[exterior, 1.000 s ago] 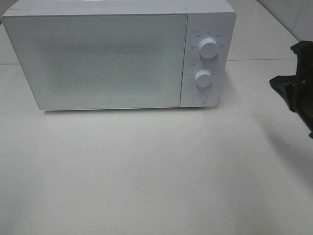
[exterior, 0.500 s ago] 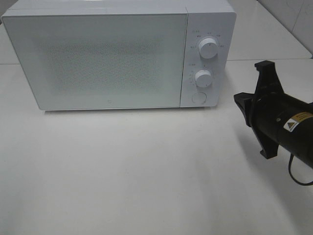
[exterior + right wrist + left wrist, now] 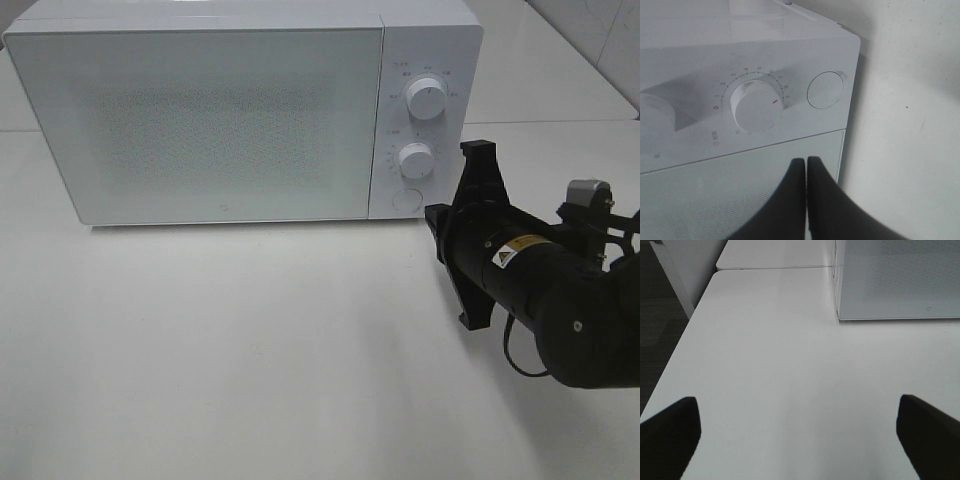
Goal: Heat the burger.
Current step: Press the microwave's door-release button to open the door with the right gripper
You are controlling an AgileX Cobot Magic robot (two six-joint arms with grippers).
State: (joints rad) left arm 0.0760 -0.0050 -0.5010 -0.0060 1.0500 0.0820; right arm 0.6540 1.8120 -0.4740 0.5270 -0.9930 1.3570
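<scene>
Our right pincer (image 3: 806, 160) is pressed closed on nothing, tips facing the microwave (image 3: 250, 12) near its lower dial (image 3: 756, 105) and round button (image 3: 825, 90). The door (image 3: 200, 120) is closed, so we cannot tell where the burger is. The right arm (image 3: 540, 290) reaches low over the table (image 3: 250, 350). Our left pincer (image 3: 800, 440) gapes wide, empty.

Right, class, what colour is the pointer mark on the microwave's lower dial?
Red, on the white lower dial; clearest in the right wrist view.
</scene>
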